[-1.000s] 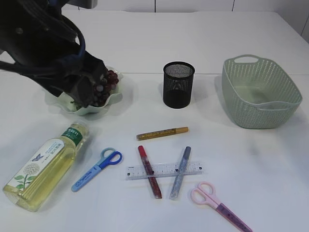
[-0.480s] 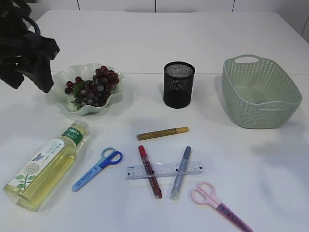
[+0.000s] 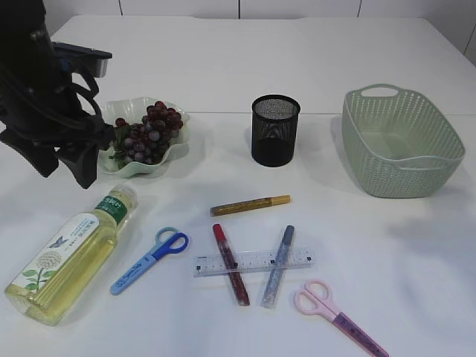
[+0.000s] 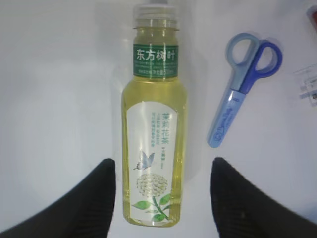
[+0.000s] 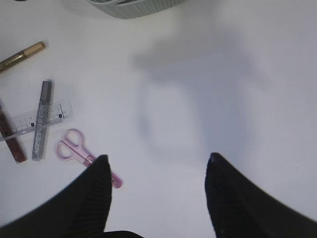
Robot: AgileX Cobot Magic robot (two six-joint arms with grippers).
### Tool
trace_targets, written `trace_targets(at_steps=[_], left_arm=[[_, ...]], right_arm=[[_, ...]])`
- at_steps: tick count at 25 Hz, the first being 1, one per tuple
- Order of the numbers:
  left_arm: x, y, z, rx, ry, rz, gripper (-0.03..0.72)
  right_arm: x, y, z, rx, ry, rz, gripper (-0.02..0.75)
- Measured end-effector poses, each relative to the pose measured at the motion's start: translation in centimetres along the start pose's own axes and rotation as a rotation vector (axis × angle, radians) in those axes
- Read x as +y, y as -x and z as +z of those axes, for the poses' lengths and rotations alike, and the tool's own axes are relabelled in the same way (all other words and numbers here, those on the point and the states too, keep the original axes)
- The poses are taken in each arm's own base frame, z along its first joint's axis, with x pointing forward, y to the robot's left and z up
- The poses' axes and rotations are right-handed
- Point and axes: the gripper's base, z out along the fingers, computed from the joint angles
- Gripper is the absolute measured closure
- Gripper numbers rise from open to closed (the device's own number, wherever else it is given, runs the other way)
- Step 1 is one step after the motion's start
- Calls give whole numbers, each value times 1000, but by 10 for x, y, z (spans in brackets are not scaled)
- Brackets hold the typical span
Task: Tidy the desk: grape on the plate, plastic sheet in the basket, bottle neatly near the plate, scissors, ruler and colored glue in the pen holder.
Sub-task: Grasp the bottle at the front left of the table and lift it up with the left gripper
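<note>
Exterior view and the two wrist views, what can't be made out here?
- Plastic sheet: not visible in any view; basket interior partly hidden by its wall.
- Pen holder: contents hidden by the dark mesh.
- Pink scissors: tips cut off by the bottom edge, exterior view.
- Plate: left part hidden by the left arm.
- Ruler markings: too small.

Left gripper [image 4: 161,198] fingers apart, empty, pointing down; right gripper [image 5: 156,193] fingers apart, empty

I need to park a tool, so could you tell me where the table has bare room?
Free: the far strip behind the pen holder and basket, and the near-right patch below the basket, right of the pink scissors. Crowded: the ruler with glue sticks across it, and bottle below the plate.
</note>
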Motion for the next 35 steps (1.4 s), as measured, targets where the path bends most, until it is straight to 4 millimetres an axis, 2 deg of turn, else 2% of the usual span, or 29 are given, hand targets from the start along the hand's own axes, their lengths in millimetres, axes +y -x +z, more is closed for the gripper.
trace_targets(at_steps=[8, 14, 18, 21, 27, 35], left_arm=[[2, 7, 23, 51, 26, 63, 241], [6, 8, 24, 45, 76, 78, 239], [6, 9, 28, 56, 69, 67, 115], [2, 11, 43, 95, 47, 58, 53], [-2, 14, 70, 166, 32, 68, 93], [9, 17, 97, 234, 19, 34, 104]], right_arm=[[0, 0, 0, -2, 0, -2, 264], [0, 0, 0, -2, 0, -2, 264], [0, 0, 0, -2, -1, -3, 264], [0, 0, 0, -2, -3, -3, 265], [-1, 0, 0, -2, -7, -4, 265], [-1, 0, 0, -5, -8, -5, 265]])
